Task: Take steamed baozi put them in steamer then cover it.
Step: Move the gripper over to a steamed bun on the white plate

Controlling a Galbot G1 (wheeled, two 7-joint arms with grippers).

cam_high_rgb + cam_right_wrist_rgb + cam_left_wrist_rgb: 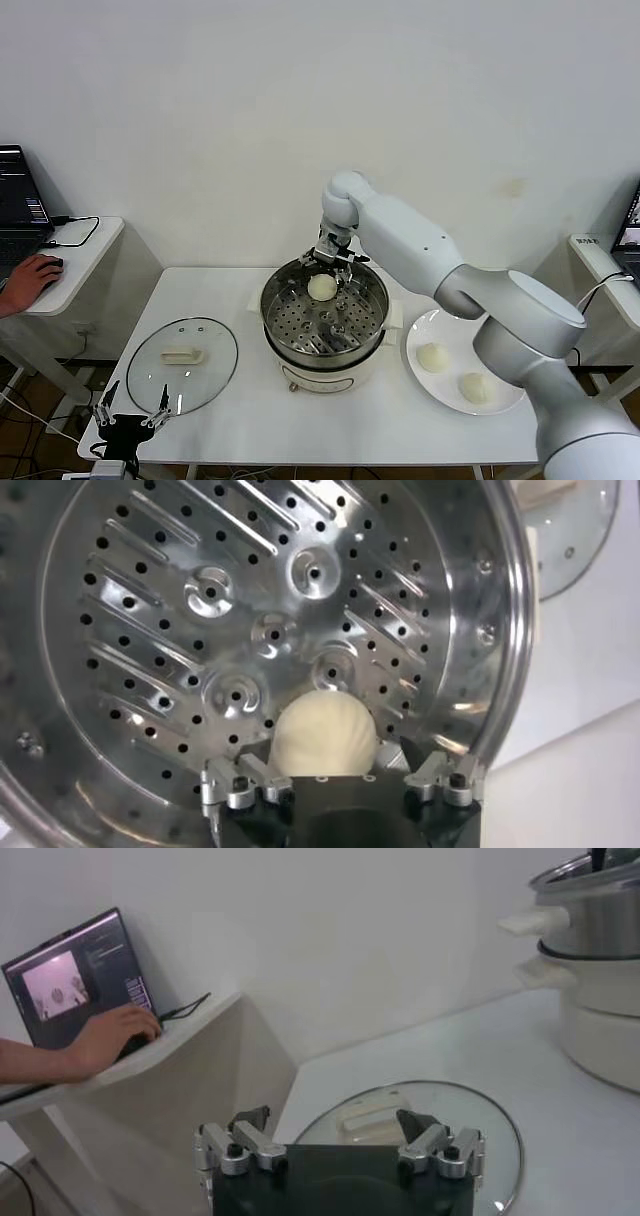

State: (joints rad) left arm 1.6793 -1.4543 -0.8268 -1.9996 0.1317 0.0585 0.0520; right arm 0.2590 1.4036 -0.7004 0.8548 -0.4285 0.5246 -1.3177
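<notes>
The right claw (334, 262) hangs over the far rim of the steamer (324, 335) at the middle of the head view, its fingers spread apart on either side of a baozi (322, 287) without clamping it. In the right wrist view that bun (325, 735) sits on the perforated tray (250, 610), just ahead of the two parted fingertips (243, 785); whether they touch it cannot be told.

Two more baozi (433, 357) (475, 387) lie on a white plate (500, 405) on the counter (250, 290) in the lower right of the head view, just beside the steamer and apart from each other.

The left claw (131, 410) hovers above the counter's near edge in the lower left, its fingers spread wide and holding nothing. Just beyond it the glass lid (183, 363) with a white handle lies flat on the counter, apart from the steamer.

At the left edge a person's hand (32, 278) rests on a side desk (85, 255) next to a laptop (20, 205). Its screen shows small text too fine to read; no brand or label is legible on the steamer.
</notes>
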